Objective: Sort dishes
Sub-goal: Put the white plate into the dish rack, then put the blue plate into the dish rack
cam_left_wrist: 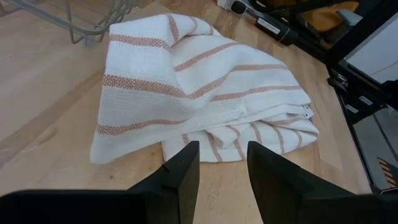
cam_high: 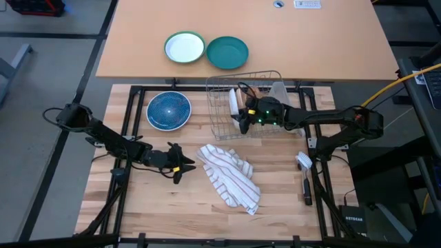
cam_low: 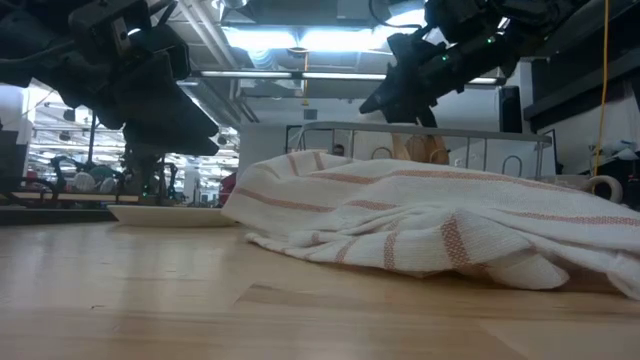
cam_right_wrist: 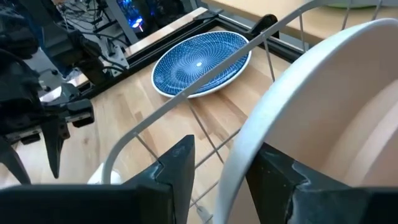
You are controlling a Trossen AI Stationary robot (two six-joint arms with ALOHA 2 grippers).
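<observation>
A white plate [cam_high: 234, 103] stands on edge in a wire dish rack [cam_high: 219, 129], with a tan-brown plate [cam_high: 256, 89] upright behind it. The dark blue plate [cam_high: 169, 110] lies flat on the table left of the rack, also seen in the right wrist view [cam_right_wrist: 199, 62]. My right gripper [cam_high: 241, 116] hovers over the rack, open, its fingers on either side of the white plate's rim [cam_right_wrist: 239, 162]. My left gripper [cam_high: 180, 165] is open well above the table, pointing at a striped towel [cam_left_wrist: 199, 93]. My right gripper comes at the white plate from above and from the table's right. One finger [cam_right_wrist: 180, 165] is outside the plate's upper rim [cam_right_wrist: 249, 134] and the other [cam_right_wrist: 273, 174] is by its inner face. I cannot tell whether either finger touches it. The plate stands on edge in the rack.
The crumpled red-striped towel [cam_high: 231, 178] lies mid-table between the arms. A dish brush [cam_high: 304, 172] lies near the right edge. On the far table sit a green-rimmed white plate [cam_high: 185, 48] and a teal plate [cam_high: 227, 52]. Black frame rails [cam_high: 131, 117] border the work surface.
</observation>
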